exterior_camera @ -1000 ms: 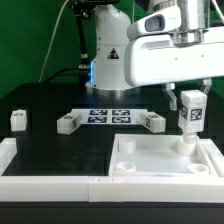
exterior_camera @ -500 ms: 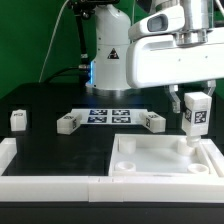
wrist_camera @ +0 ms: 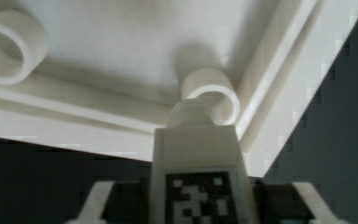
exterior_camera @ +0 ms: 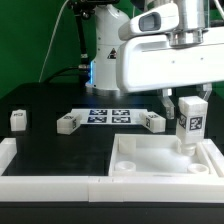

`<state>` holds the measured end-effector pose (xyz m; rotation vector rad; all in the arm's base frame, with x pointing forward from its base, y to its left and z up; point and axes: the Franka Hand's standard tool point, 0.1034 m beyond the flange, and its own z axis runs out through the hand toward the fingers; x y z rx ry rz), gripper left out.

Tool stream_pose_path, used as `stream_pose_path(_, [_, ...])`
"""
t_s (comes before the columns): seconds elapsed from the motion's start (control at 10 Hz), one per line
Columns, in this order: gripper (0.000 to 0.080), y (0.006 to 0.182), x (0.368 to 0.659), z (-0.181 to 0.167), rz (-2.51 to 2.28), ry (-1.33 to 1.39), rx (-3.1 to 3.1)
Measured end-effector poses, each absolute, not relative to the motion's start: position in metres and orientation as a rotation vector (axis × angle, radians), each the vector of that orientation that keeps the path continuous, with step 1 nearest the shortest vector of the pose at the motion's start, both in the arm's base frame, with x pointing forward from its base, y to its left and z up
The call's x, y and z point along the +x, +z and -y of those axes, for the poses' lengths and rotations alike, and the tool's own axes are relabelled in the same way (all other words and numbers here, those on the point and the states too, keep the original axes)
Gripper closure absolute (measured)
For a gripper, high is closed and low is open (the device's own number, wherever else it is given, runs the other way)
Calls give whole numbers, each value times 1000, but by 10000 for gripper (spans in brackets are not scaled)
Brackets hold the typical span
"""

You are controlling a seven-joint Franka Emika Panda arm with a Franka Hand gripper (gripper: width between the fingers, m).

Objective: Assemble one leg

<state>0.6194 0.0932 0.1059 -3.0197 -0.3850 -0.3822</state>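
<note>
My gripper (exterior_camera: 189,108) is shut on a white leg (exterior_camera: 189,121) with a black-and-white tag on its face, held upright. The leg's lower end stands at a round corner socket (exterior_camera: 187,146) of the large white panel (exterior_camera: 160,160) at the exterior view's right. In the wrist view the leg (wrist_camera: 201,165) stands between my fingers (wrist_camera: 101,200), its tip just short of the ring-shaped socket (wrist_camera: 208,98). Three other legs lie on the black table: one (exterior_camera: 18,119) at the left, one (exterior_camera: 67,123) left of the marker board, one (exterior_camera: 151,121) right of it.
The marker board (exterior_camera: 108,115) lies flat at the table's middle back. A white rim (exterior_camera: 40,182) runs along the front and left of the table. The robot's white base (exterior_camera: 105,50) stands behind. A second socket (wrist_camera: 5,52) shows in the wrist view.
The gripper with the leg has moved slightly toward the exterior view's camera, bringing the leg's lower end closer onto the corner socket.
</note>
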Motion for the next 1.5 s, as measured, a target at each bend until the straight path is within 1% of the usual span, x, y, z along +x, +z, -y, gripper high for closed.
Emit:
stream_pose_path(0.4, [509,88,618,-96,385,-361,-3019])
stream_pose_path(1.0, [509,86,620,-106,397,-401,-3011])
stream_pose_path(1.5, [509,78,617,-110,407,-411,-3008])
